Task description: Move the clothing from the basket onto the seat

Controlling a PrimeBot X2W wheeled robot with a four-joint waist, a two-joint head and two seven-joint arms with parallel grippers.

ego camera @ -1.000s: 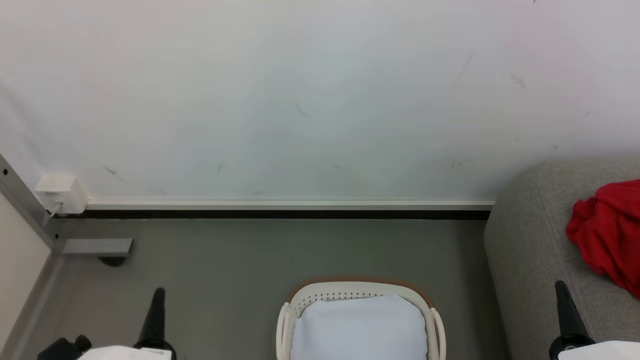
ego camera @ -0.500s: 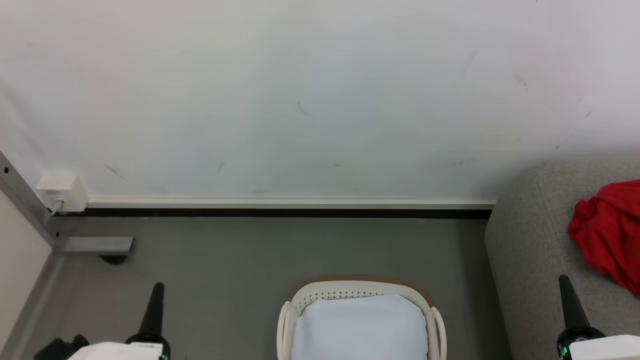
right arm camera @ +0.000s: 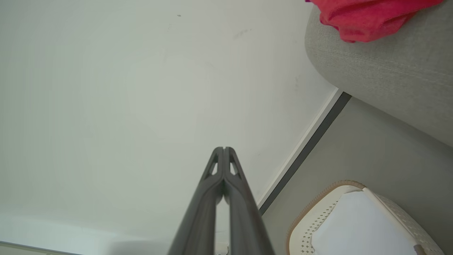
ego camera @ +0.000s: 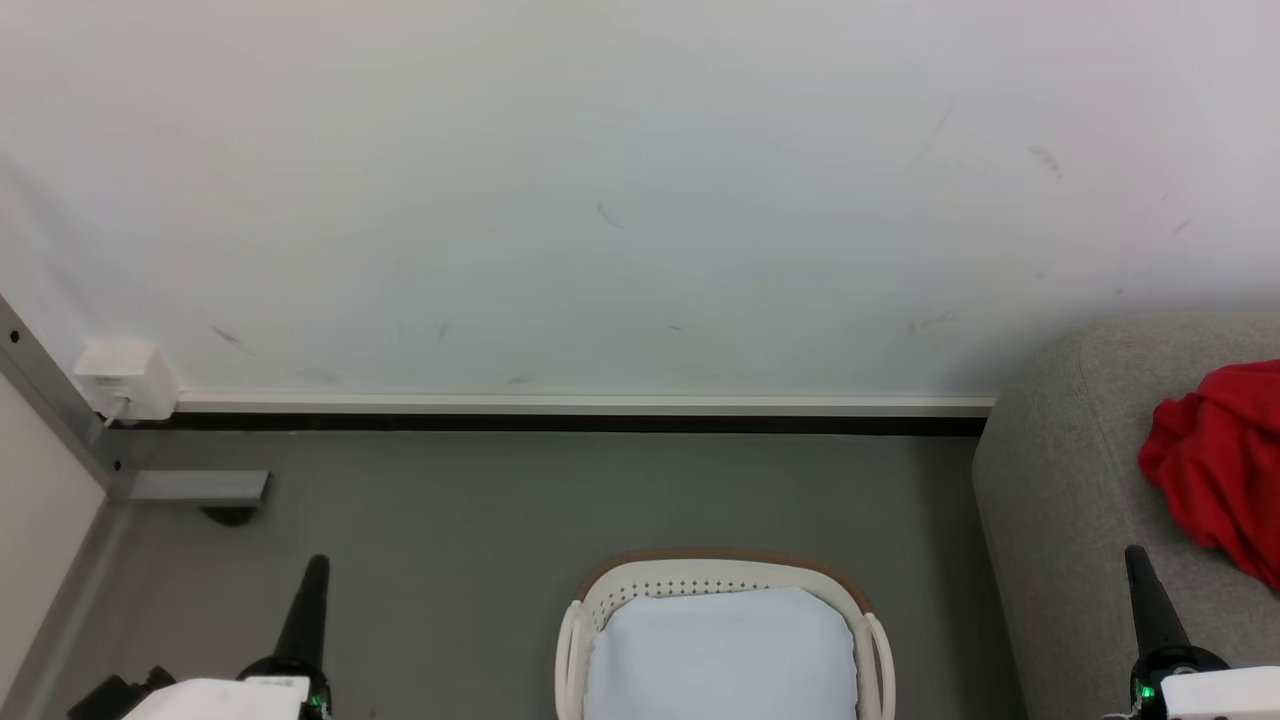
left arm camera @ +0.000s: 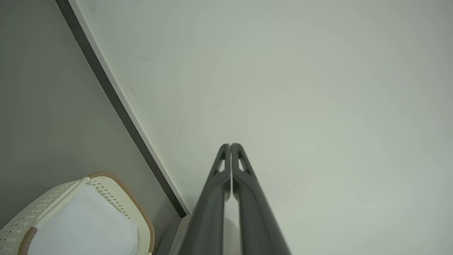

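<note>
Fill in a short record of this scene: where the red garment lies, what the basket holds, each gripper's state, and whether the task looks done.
clothing: red, bunched on the seat, at the head view's right edge
basket: on the floor in front of the robot, holding a pale blue-white cloth
left gripper: shut, empty
right gripper: shut, empty
task status: looks done; no red shows in the visible part of the basket
</note>
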